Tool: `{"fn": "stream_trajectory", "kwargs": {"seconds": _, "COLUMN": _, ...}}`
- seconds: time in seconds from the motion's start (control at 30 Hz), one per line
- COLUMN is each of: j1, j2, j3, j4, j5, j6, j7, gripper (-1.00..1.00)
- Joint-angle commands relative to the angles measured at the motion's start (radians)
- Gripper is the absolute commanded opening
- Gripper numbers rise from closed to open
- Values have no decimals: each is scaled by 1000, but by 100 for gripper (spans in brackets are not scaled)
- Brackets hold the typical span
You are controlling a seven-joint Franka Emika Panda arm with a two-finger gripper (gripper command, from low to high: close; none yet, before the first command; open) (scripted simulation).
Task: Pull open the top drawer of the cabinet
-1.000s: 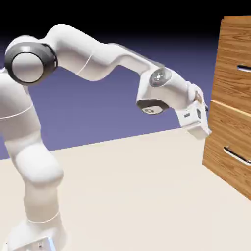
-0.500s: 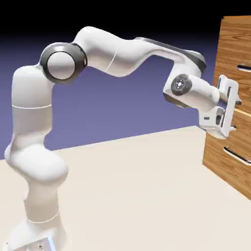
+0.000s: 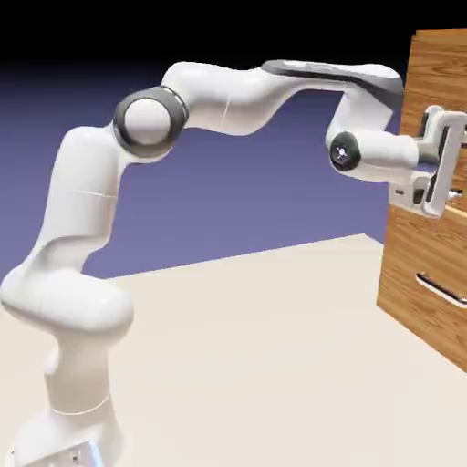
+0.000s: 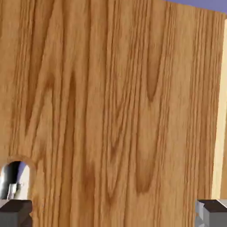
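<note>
- The Franka Panda arm [image 3: 219,96] rises at the exterior view's left, bends over at the top and reaches to the cabinet [image 3: 429,246] at the exterior view's right.
- The two-finger gripper [image 4: 113,213] is in front of the wood-grain top drawer front [image 3: 440,73], which is the upper one of the two fronts in view; the hand covers a part of it.
- Fingers: wide apart, w/ nothing held btwn. them. In the hand view one grey fingertip [image 4: 15,213] is at the bottom L corner, the other at the bottom R.
- The silver bar handle of the top drawer [image 4: 13,181] shows only in part, at the hand view's lower L edge, just above the L fingertip in the pic. It is not btwn. the fingers. If the fingertip touches it, I cannot tell.
- Wood grain fills most of the hand view, w/ a pale strip [image 4: 219,115] along the R edge and a bit of blue-violet backdrop [image 4: 206,3] in the top R corner.
- The lower drawer front [image 3: 424,319] is below, w/ its own silver bar handle [image 3: 441,288]; the gripper is above this handle and apart from it.
</note>
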Motion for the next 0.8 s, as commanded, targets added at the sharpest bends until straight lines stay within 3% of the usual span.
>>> {"fn": "stream_trajectory", "kwargs": {"seconds": 0.0, "j1": 14, "j2": 20, "j3": -18, "j4": 25, "j5": 44, "j6": -2, "j7": -7, "gripper": 0}}
{"fn": "stream_trajectory", "kwargs": {"seconds": 0.17, "j1": 70, "j2": 97, "j3": -91, "j4": 123, "j5": 215, "j6": -11, "j7": -35, "gripper": 0}}
{"fn": "stream_trajectory", "kwargs": {"seconds": 0.43, "j1": -124, "j2": 283, "j3": 13, "j4": 389, "j5": 42, "j6": 25, "j7": 249, "gripper": 0}}
{"fn": "stream_trajectory", "kwargs": {"seconds": 0.47, "j1": -124, "j2": 283, "j3": 13, "j4": 389, "j5": 42, "j6": 25, "j7": 249, "gripper": -100}}
{"fn": "stream_trajectory", "kwargs": {"seconds": 0.77, "j1": 100, "j2": 92, "j3": -122, "j4": 99, "j5": 220, "j6": -20, "j7": -37, "gripper": -100}}
